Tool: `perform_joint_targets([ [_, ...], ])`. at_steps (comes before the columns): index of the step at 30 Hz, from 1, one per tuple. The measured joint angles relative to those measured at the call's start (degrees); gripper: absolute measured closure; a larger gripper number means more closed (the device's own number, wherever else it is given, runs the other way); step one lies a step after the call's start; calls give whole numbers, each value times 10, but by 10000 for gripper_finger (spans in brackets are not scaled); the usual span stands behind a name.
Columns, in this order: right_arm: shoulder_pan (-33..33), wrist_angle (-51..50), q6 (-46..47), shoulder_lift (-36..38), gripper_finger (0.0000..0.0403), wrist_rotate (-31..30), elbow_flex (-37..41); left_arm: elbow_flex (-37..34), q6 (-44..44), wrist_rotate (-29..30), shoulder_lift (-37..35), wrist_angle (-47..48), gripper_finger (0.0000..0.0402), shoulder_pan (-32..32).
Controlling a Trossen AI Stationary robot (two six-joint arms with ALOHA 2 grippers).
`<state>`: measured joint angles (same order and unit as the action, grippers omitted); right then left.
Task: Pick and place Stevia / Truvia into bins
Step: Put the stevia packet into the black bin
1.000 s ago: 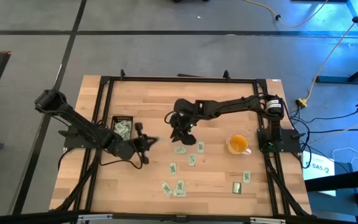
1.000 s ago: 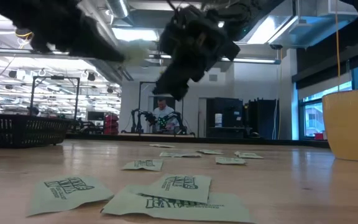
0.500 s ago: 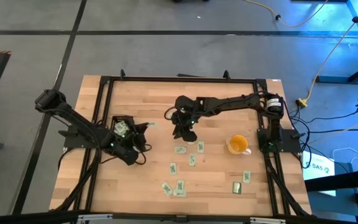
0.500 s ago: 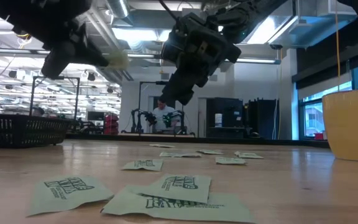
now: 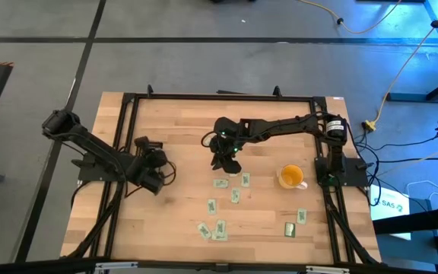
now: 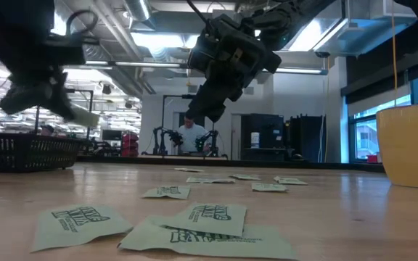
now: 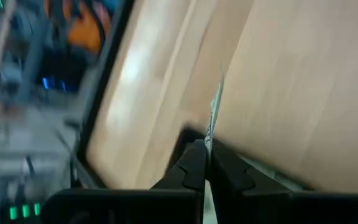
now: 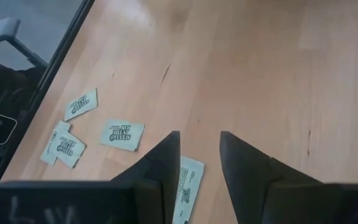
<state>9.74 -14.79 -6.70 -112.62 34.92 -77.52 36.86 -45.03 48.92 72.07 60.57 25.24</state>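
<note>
Flanking the loose sachets (image 5: 223, 183), a yellow cup (image 5: 291, 176)

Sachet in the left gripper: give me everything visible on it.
The sachet is a thin, flat paper packet, pale with green print, seen edge-on in the left wrist view. The left gripper is shut on one end of it; the rest sticks out free past the fingertips, touching nothing else. In the low view it hangs in the air over the bin.

Two dark jointed arms, black jaws.
</note>
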Motion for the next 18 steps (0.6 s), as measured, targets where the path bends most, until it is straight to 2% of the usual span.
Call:
perform_joint_targets([
  [7,0,13,0,0,286,-15,0,0,-133,-77,0,104,396,0],
  [11,0,13,-5,0,286,-29,0,0,-166,-130,0,110,396,0],
  [18,0,17,-14,0,286,-30,0,0,-202,-180,1,110,389,-19],
])
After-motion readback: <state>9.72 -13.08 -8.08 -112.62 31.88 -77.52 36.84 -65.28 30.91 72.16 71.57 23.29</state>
